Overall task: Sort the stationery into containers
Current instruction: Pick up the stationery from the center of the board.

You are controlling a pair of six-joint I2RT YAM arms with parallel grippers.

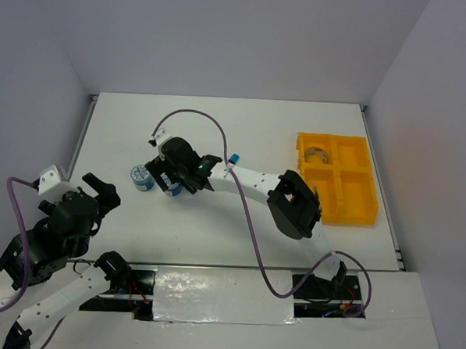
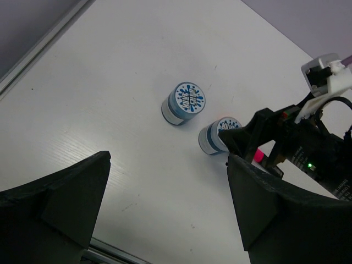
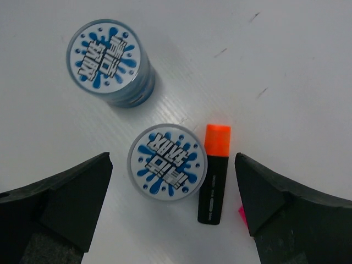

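Note:
Two blue-white lidded tubs stand on the white table, one [image 3: 104, 55] farther off and one [image 3: 167, 161] directly below my right gripper [image 3: 171, 159]. That gripper is open and hovers above the nearer tub and a black marker with an orange cap [image 3: 214, 176] lying beside it. A pink cap [image 3: 242, 212] peeks out by the right finger. From above, my right gripper [image 1: 178, 183] covers most of one tub, and the other tub [image 1: 142, 177] is in plain sight. My left gripper [image 1: 105, 190] is open and holds nothing, near the left edge. The yellow tray [image 1: 356, 212] holds a silvery tape ring [image 1: 318, 155].
A blue-capped marker [image 1: 235, 158] lies beside the right forearm. In the left wrist view both tubs [image 2: 186, 102] [image 2: 217, 135] stand ahead of my left gripper [image 2: 169, 159]. The table's raised rim [image 1: 85, 128] runs along the left side.

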